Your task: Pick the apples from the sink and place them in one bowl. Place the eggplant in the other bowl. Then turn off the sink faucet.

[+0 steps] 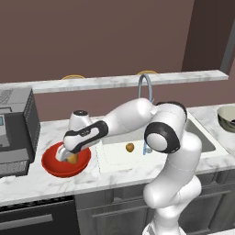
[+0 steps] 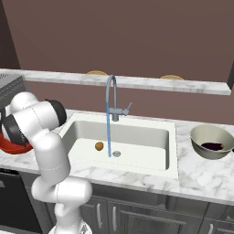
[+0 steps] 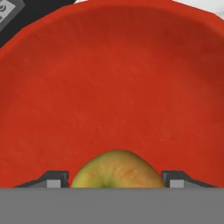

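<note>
Hand view: the gripper (image 3: 114,183) hangs low inside the red bowl (image 3: 109,78) with one apple (image 3: 116,169) between its fingertips; whether the jaws grip it or have let go, I cannot tell. A second apple (image 2: 99,146) lies in the sink (image 2: 155,137). One eggplant (image 2: 213,146) sits in the grey bowl (image 2: 201,135) at far right. The faucet (image 2: 111,98) runs, so one apple and the tap are left, by my judgement.

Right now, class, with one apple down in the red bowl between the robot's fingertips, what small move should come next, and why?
Probably open the gripper fully and lift straight up out of the red bowl. The apple sits low inside it, with a fingertip just beside it on either side; whether they touch it is unclear. Once clear, the arm can go for the second apple in the sink.
</note>
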